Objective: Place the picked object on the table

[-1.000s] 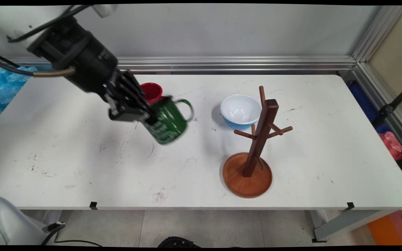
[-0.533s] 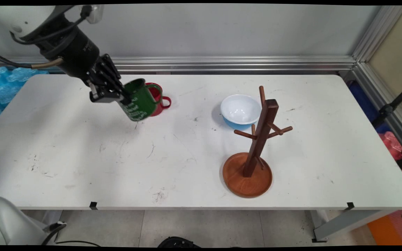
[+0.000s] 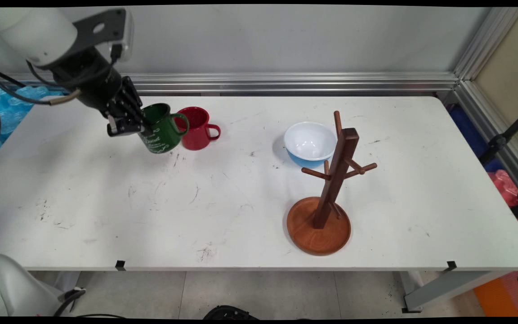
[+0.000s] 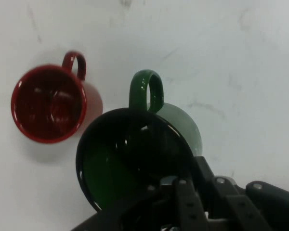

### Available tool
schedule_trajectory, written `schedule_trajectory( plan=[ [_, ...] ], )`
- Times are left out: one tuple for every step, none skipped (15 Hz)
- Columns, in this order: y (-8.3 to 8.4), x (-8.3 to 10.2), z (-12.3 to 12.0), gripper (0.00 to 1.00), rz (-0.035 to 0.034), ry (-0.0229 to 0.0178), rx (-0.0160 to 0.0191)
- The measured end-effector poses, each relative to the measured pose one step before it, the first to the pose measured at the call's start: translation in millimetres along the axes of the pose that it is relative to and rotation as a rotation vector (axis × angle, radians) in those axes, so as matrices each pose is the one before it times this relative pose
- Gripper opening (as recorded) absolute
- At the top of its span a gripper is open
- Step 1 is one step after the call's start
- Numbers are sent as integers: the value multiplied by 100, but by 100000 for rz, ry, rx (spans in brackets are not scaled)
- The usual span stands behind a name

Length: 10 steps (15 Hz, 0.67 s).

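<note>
Two mugs, one bowl, one mug tree, one table, one gripper.

Green mug (image 3: 160,128): upper left of main view, pinched at rim by gripper (image 3: 138,126); one finger (image 4: 188,204) inside rim in hand view, other outside. Slightly tilted, base well above table (image 3: 106,211). Handle pointing frame-right toward red mug. White lettering on side, not legible.

Red mug (image 3: 196,128): upright on table just right of green mug, handle to frame-right. Green handle overlapping red rim in main view; apart in hand view, green mug (image 4: 135,159) lower centre, red mug (image 4: 48,103) at left.

Bowl (image 3: 310,144): white inside, blue outside, centre-right of frame, upright, just behind mug tree.

Mug tree (image 3: 331,189): dark wood post w/ pegs on round brown base, right of centre, well apart from both mugs. Nothing hung on pegs.

Labels: none readable elsewhere.

Vs 0.5 s ago: green mug moved left and lower, less tilted, now uncovering most of red mug. Vs 1.0 s ago: mug then held high near frame centre-left, strongly tipped; since carried back toward upper left. Red mug, bowl, mug tree unchanged in place.
</note>
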Motion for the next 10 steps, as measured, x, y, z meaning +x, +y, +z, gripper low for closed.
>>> schedule_trajectory(
  plan=[
    [9,-305,602,0,1243,-1489,437],
    [22,-214,429,0,864,-955,171],
    [34,-301,633,0,1302,-1353,229],
    [61,-395,868,0,1715,-1640,222],
    [75,-278,643,0,1353,-983,45],
    [70,-218,640,0,1368,-844,-42],
    [83,-179,532,0,1114,-634,-134],
    [80,-155,519,0,1076,-544,-144],
    [128,-206,821,0,1573,-682,-196],
    [90,-101,591,0,1101,-290,-100]
  ],
)
